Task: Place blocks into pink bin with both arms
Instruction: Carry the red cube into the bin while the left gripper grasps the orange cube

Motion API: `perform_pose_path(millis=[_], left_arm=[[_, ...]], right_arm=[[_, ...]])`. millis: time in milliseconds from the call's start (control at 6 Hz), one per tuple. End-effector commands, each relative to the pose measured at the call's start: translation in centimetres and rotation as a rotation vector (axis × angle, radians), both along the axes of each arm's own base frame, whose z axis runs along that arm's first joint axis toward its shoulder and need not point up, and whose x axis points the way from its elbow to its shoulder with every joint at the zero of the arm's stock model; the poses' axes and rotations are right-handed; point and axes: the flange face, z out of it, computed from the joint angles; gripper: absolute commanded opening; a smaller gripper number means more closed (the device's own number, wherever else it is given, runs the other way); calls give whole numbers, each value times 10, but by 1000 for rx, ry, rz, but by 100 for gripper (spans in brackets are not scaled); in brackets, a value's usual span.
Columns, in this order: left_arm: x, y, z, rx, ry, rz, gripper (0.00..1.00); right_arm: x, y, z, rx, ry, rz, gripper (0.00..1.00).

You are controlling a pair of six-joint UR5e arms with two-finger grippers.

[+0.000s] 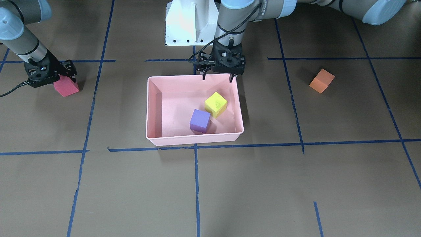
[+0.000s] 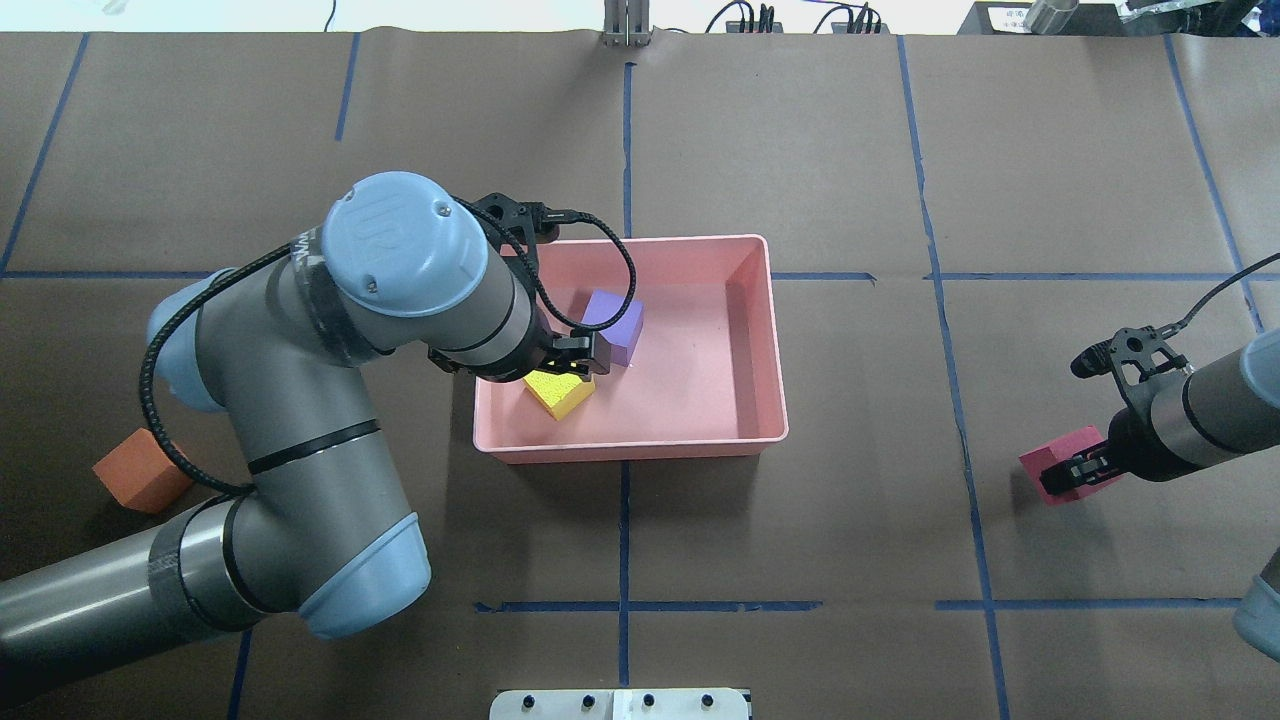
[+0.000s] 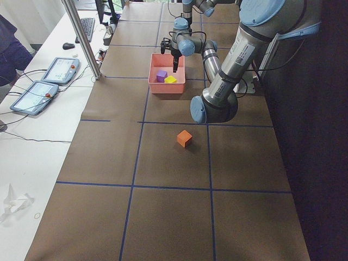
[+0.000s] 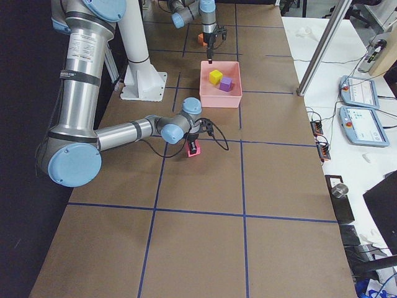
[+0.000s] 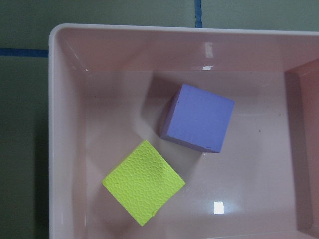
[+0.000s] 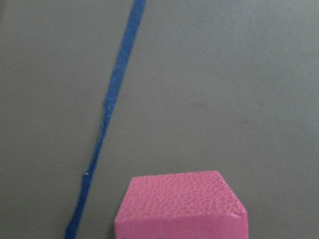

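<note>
The pink bin holds the purple block and the yellow-green block, side by side; both also show in the left wrist view. My left gripper hangs open and empty above the inside of the bin. My right gripper is down at the red block, which rests on the table; its fingers straddle the block, and I cannot tell whether they press it. The red block fills the bottom of the right wrist view. The orange block lies alone on the table.
The white pedestal stands just behind the bin. Blue tape lines cross the brown table cover. The orange block lies beside my left arm's elbow in the overhead view.
</note>
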Motion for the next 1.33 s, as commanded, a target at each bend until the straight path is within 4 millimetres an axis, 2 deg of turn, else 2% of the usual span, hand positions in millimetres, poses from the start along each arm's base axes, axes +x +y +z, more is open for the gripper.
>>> perform_pose_path(millis=[0,333,500,667,833,1000,1167], left_arm=[[-56,-16,39,143,-36,138,100],[-111,-14,93,310,-98,262,100],[-136,6,125,393,-139,349,100],[-164,9,152,444,-165,385,100],[-176,18,175,477,-176,416,100],[-196,25,203,500,-154,467,100],[-209,37,228,504,-145,477,100]], right_arm=[[-29,-35,-97,-70,-33,91,18],[-65,-63,-226,-185,-27,188,18],[-86,-70,-286,-235,23,206,18],[-112,-69,-322,-286,15,241,19],[-148,-70,-347,-315,20,284,19],[-183,-75,-366,-375,38,328,33],[-207,-77,-370,-377,44,320,98]])
